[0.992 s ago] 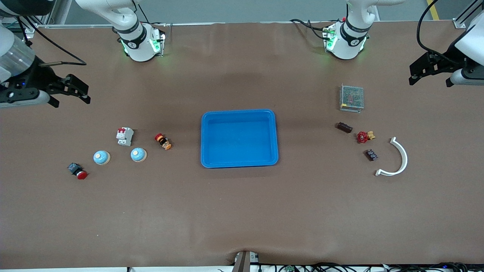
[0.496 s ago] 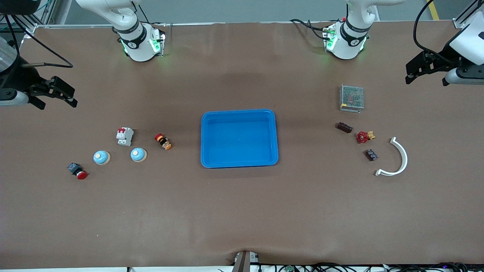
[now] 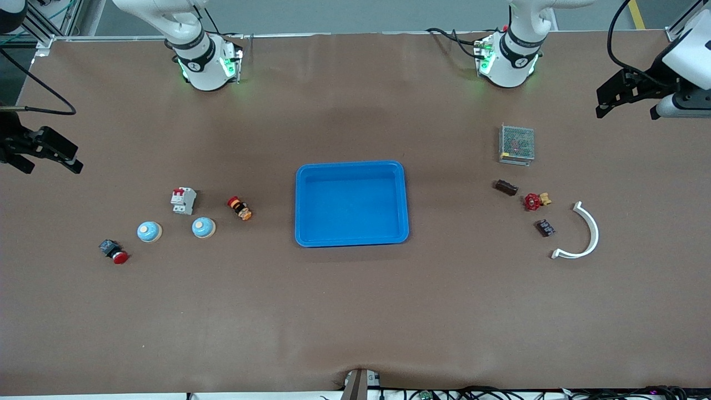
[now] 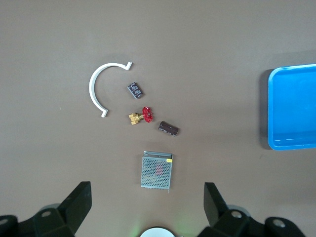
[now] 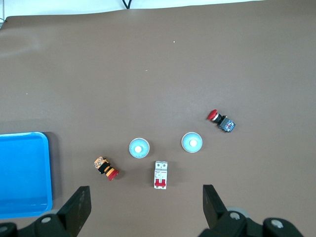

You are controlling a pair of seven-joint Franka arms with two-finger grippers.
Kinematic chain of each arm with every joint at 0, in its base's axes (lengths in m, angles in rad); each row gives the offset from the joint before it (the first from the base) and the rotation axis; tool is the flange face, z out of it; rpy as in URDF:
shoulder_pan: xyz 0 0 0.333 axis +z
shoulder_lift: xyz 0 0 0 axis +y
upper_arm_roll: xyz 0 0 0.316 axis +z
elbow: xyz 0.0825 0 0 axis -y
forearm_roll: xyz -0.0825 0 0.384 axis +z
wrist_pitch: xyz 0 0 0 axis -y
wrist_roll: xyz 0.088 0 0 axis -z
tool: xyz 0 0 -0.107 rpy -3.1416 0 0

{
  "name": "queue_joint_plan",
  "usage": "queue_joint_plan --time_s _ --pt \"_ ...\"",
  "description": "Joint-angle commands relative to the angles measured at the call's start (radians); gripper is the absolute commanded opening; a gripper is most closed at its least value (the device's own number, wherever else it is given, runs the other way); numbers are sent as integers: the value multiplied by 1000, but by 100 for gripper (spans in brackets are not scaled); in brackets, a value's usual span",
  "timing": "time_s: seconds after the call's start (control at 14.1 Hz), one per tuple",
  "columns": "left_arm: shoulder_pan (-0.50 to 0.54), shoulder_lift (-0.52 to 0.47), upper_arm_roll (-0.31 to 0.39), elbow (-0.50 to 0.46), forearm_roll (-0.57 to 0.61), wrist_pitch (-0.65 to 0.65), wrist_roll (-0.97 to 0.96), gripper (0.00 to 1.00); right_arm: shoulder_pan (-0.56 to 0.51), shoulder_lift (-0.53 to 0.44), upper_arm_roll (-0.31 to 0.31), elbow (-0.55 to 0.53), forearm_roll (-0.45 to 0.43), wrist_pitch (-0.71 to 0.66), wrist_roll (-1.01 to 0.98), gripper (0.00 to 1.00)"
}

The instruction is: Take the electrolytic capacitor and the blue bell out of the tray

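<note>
- Tray (image 3: 351,164): bright blue, centre of the front view, resting flat on the table. Nothing lies in it.
- Electrolytic capacitor (image 3: 506,187): dark cylinder on its side on the table, well apart from the tray, toward the left arm's end. It lies between the mesh-cased power supply (image 3: 516,143) and the red valve handle (image 3: 533,201).
- Blue bells: two, both upright on the table toward the right arm's end. One (image 3: 203,227) is closer to the tray, the other (image 3: 149,231) closer to the red pushbutton (image 3: 114,253). Which one the task meant cannot be told.
- Left gripper (image 3: 601,104): at the upper edge of the front view, over bare table at the left arm's end. Claw wide, holding nothing.
- Right gripper (image 3: 65,156): at the frame edge, mid-height, over bare table at the right arm's end. Claw wide, holding nothing.
- Step in hand, judged: removal looks complete, as both named parts sit outside the tray and both arms are clear of the work area.
- Next move, judged: no further pick is called for. At most, each arm parks away from the parts without sweeping over them.
</note>
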Motion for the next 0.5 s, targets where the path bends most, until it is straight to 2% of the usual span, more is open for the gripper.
queue_joint_plan --time_s 0.0,0.43 --pt "11 -27 -11 -3 -7 -19 -11 100 -17 14 14 29 -6 -18 3 100" --pt "11 -37 -14 -8 -8 -45 -11 100 -17 15 14 29 -6 -18 3 100"
